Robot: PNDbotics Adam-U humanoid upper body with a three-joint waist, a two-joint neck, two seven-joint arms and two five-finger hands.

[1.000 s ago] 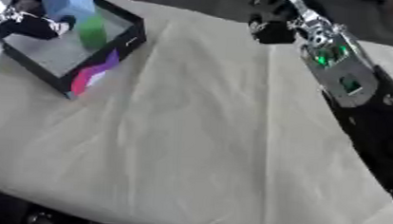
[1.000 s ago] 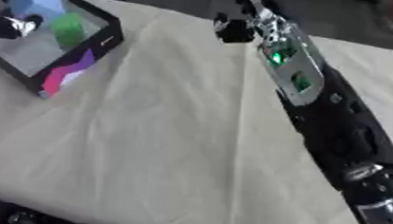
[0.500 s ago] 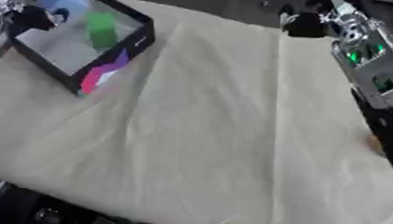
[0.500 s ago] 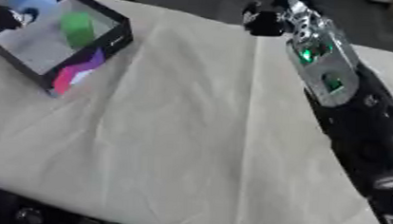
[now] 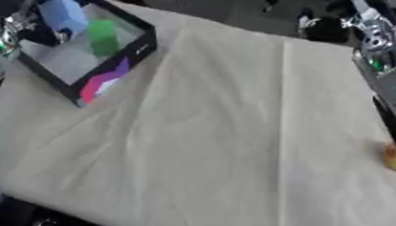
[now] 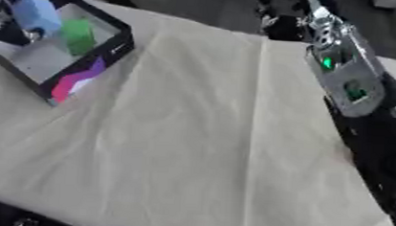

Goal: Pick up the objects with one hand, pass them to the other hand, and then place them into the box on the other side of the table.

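**Blue object held over the box at far left**

Blue, blocky object (image 5: pixel 61 12) sits in the left hand (image 5: pixel 17 18) above the black box (image 5: pixel 111 65), beside a green item (image 5: pixel 102 38) inside. The fingers' closure is unclear. Far right, the right hand (image 5: pixel 322 27) is open and empty.

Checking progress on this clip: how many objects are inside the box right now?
1. A green object stands in the middle of the box; a light blue object is held above its far left corner, in the left hand. The hand may hide more.
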